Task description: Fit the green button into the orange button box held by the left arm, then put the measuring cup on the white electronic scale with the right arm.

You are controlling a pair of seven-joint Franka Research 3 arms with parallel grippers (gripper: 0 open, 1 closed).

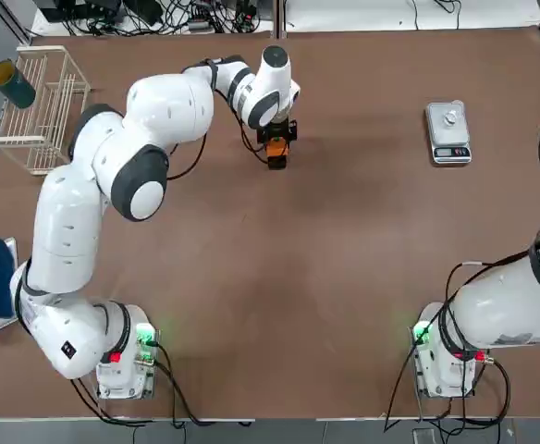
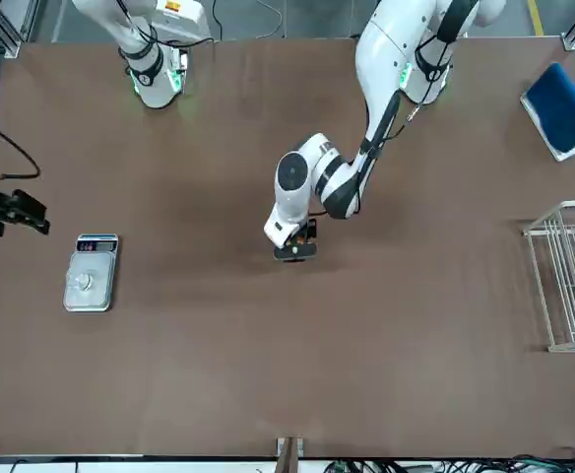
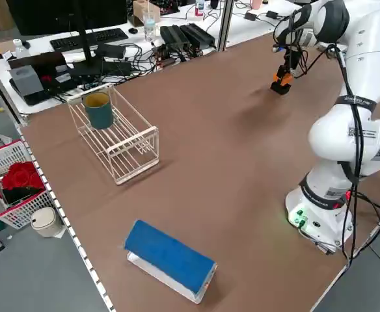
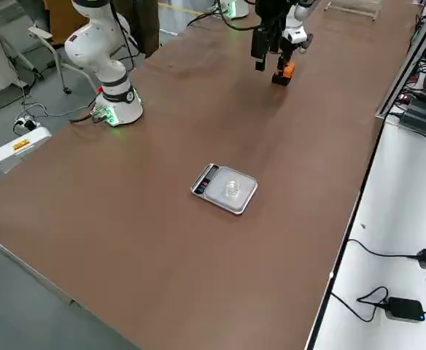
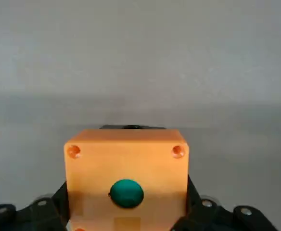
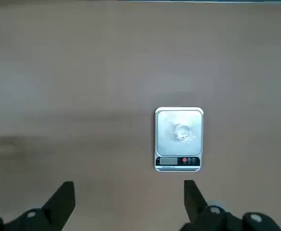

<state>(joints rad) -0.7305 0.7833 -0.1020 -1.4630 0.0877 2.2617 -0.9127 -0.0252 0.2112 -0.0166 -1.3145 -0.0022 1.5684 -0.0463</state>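
We are two white robot arms seated side by side at a brown bench. Our left arm reaches far across the bench, and its pincer [image 5: 126,219] is clamped around the orange button box [image 5: 126,175], holding it low over the surface. In the left wrist view the green button [image 5: 126,193] already sits in the round hole on the box's face. We judge that this grip is there to steady the box while the button is seated, and that this first part of the task looks done.

Well apart from the box, on our right side of the bench, lies the white electronic scale [image 1: 448,132]. The clear measuring cup [image 4: 232,187] stands on its silvery plate, with the dark display strip at the end of the scale nearer our bases. So the second part also appears complete, since the cup rests where it belongs.

Our right pincer [image 6: 128,199] is released and empty, its two fingers spread wide. It hangs high above the bench with the scale in sight beyond its fingertips, touching nothing. In the view from across the bench it shows at the edge of the picture, just beside the scale's display end.

A wire rack [image 1: 41,106] with a dark green cup stands at our far left, and a blue pad [image 3: 169,257] lies near the left arm's base.
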